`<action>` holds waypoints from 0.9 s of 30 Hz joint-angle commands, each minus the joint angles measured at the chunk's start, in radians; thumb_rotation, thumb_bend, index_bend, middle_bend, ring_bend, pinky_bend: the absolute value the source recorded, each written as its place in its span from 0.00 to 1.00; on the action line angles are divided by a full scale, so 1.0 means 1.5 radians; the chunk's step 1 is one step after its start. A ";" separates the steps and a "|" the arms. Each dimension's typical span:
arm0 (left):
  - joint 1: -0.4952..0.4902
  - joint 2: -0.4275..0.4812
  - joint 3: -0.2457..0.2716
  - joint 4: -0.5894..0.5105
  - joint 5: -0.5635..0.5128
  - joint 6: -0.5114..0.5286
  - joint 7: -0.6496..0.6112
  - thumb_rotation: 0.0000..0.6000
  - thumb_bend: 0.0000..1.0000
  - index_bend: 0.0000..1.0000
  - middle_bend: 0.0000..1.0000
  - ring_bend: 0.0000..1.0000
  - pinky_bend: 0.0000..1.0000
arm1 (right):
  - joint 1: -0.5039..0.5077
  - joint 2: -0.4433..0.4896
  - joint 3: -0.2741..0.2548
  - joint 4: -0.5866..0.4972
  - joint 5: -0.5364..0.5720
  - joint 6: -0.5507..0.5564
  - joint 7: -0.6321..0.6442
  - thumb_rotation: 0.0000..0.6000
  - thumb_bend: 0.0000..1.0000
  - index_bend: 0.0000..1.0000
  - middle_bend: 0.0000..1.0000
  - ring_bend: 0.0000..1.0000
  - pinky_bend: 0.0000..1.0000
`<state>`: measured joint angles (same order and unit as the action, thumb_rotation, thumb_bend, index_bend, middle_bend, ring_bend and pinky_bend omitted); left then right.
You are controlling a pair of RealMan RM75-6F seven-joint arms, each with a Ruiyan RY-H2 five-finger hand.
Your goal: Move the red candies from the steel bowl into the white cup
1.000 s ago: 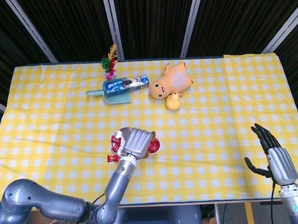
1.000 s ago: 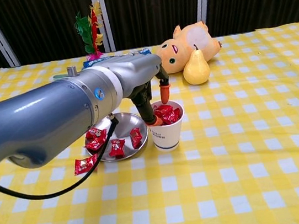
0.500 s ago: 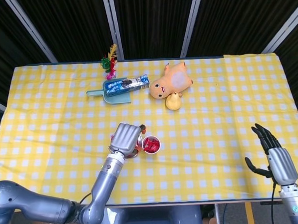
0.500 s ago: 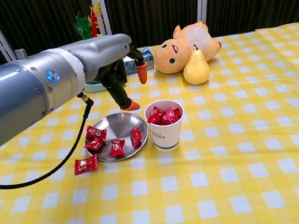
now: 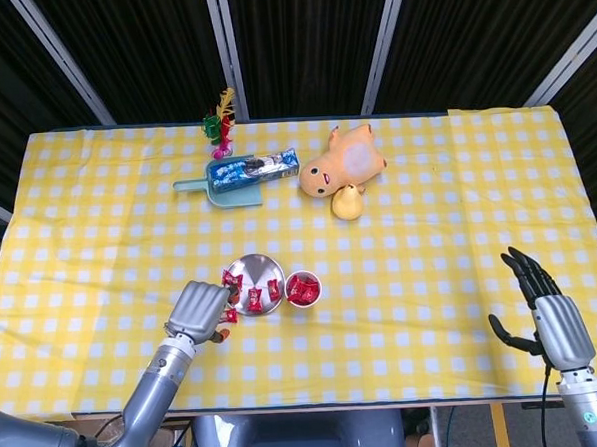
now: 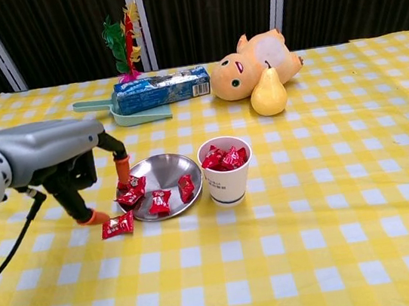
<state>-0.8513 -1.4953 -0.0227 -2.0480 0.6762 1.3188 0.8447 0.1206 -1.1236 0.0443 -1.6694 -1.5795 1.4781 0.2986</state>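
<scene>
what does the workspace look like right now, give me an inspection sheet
surface: table under a yellow-and-white check cloth, lying flat
job's things: steel bowl with red candies in it; one candy on the cloth left of the bowl; white cup right of the bowl, upright, holding candies
clutter: plush toy with a pear in front of it; blue packet on a green scoop; feather toy at the far edge
hands: left hand left of the bowl, holding nothing; right hand at the right, fingers apart, holding nothing
cables: black cable hanging from the left arm
surroundings: dark curtain with pale slanted bars
</scene>
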 commanded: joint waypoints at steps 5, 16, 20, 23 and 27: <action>0.046 -0.009 0.046 0.031 0.024 0.002 -0.027 1.00 0.24 0.40 0.98 1.00 1.00 | 0.000 0.000 0.000 -0.001 0.003 -0.001 -0.001 1.00 0.42 0.00 0.00 0.00 0.12; 0.063 -0.017 0.037 0.067 -0.018 -0.012 -0.028 1.00 0.27 0.31 0.98 1.00 1.00 | 0.000 0.002 -0.001 -0.002 0.002 -0.003 0.003 1.00 0.42 0.00 0.00 0.00 0.12; 0.062 -0.016 0.028 0.079 -0.038 -0.027 -0.028 1.00 0.27 0.28 0.98 1.00 1.00 | 0.000 0.002 -0.001 -0.003 0.002 -0.004 0.004 1.00 0.42 0.00 0.00 0.00 0.12; 0.060 -0.019 0.024 0.089 -0.051 -0.036 -0.023 1.00 0.27 0.26 0.98 1.00 1.00 | 0.001 0.002 -0.001 -0.004 0.003 -0.005 0.004 1.00 0.42 0.00 0.00 0.00 0.12; 0.058 -0.030 0.016 0.105 -0.062 -0.045 -0.021 1.00 0.27 0.26 0.98 1.00 1.00 | 0.001 0.002 0.000 -0.005 0.006 -0.006 0.005 1.00 0.42 0.00 0.00 0.00 0.12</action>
<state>-0.7631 -1.5366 0.0045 -1.8943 0.5857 1.2538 0.8120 0.1215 -1.1203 0.0441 -1.6767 -1.5704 1.4689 0.3054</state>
